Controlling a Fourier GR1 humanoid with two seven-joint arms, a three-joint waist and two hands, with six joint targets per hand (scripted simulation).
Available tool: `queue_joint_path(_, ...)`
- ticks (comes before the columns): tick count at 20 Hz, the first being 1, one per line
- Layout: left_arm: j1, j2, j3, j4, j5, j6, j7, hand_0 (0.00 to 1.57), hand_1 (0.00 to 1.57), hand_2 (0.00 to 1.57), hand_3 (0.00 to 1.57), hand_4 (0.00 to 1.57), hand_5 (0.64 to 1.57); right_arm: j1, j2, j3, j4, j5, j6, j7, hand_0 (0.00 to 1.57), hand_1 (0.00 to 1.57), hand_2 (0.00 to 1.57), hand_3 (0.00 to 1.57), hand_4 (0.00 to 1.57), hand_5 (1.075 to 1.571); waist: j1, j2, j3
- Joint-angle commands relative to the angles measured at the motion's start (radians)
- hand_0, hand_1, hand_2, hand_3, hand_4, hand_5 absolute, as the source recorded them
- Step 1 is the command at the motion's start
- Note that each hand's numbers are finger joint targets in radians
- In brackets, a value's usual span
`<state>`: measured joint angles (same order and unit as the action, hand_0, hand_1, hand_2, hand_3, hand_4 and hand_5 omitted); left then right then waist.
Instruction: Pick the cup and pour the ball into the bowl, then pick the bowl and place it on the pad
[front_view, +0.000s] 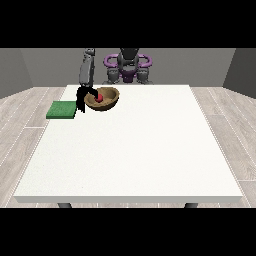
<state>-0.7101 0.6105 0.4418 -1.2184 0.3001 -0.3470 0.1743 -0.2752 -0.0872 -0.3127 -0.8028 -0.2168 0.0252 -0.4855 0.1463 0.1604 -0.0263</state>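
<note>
Bowl (102, 98) of brown wood sits tilted near the far left corner of the white worktop (130, 150), its open side tipped toward the camera and its right rim raised. Inside it lies the red ball (99, 97), resting against the inner wall on the left half of the bowl.

At the view's left, the black hand (81, 98) is at the bowl's left rim. A dark finger or thumb curves over the rim toward the ball, and the other fingers hang down on the outside of the bowl, so the hand appears closed on the rim, pinching the wall between them. Its grey forearm rises straight up behind it toward the robot's shoulder at the far edge.

Just to the left of the hand lies the green pad (62, 109), flat at the left edge of the worktop, with part of it seeming to reach past that edge. The bowl is beside the pad, not over it; the hand's hanging fingers come down close to the pad's right edge, and whether they touch it cannot be told.

No second hand shows over the worktop. The robot's torso, grey with purple rings, stands behind the middle of the far edge.
</note>
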Motion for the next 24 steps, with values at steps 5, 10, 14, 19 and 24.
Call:
queue_joint_path(5, -0.015, 0.036, 0.024, -0.012, 0.065, -0.064, 0.015, 0.00, 0.00, 0.00, 0.00, 1.06, 1.528, 0.085, -0.081, -0.020, 0.075, 0.072, -0.169, 0.091, 1.57, 1.57, 1.57, 1.57, 0.91, 1.478, 0.066, 0.084, 0.0247)
queue_joint_path(10, -0.034, 0.043, 0.036, -0.007, 0.075, -0.055, 0.013, 0.00, 0.00, 0.00, 0.00, 1.14, 1.520, 0.113, -0.138, 0.005, 0.001, 0.106, -0.219, 0.129, 1.57, 1.57, 1.57, 1.37, 0.96, 1.536, 0.072, 0.091, 0.0229)
queue_joint_path(14, -0.006, 0.036, 0.033, 0.030, 0.053, -0.040, 0.013, 0.00, 0.00, 0.00, 0.00, 1.19, 1.526, 0.133, -0.180, 0.041, -0.120, 0.120, -0.264, 0.251, 1.57, 1.57, 1.57, 1.25, 1.01, 1.546, 0.036, 0.022, 0.0196)
queue_joint_path(19, 0.017, 0.063, 0.053, 0.071, 0.048, -0.058, -0.007, 0.00, 0.00, 0.00, 0.00, 1.20, 1.539, 0.109, -0.292, 0.047, -0.209, 0.084, -0.233, 0.426, 1.57, 1.57, 1.57, 1.03, 1.04, 1.558, 0.001, 0.002, 0.0187)
queue_joint_path(24, 0.037, 0.077, 0.070, 0.089, 0.025, -0.031, -0.027, 0.00, 0.00, 0.00, 0.00, 1.20, 1.540, 0.110, -0.452, 0.051, -0.260, 0.083, -0.136, 0.529, 1.57, 1.57, 1.57, 0.72, 1.05, 1.563, -0.057, -0.007, 0.0223)
